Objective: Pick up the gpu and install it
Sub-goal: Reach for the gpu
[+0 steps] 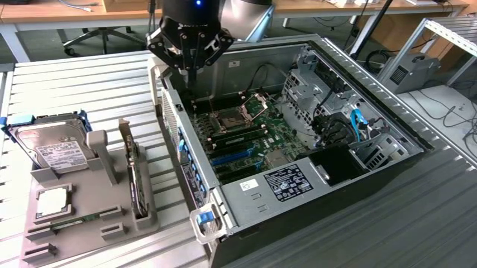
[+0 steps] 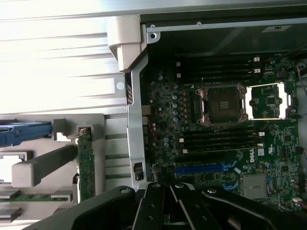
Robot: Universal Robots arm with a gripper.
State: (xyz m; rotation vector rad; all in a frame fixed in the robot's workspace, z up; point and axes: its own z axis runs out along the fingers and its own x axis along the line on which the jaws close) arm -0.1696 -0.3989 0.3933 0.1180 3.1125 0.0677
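We see the gripper (image 1: 191, 77) closed and holding nothing, hovering over the open computer case (image 1: 335, 223); the gpu (image 1: 133, 167) stands on edge in the grey holder (image 1: 82, 195) just beside that case, on the exterior view's left.

Black end effector (image 1: 191, 75) of linked, screw-studded bars on a silver-grey arm (image 1: 249, 17), small blue light (image 1: 198, 3).

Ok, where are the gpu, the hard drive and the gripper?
gpu (image 1: 135, 178): exterior view, upper edge of the card.
hard drive (image 1: 51, 149): exterior view, white label.
gripper (image 1: 191, 84): exterior view, shut fingertips.
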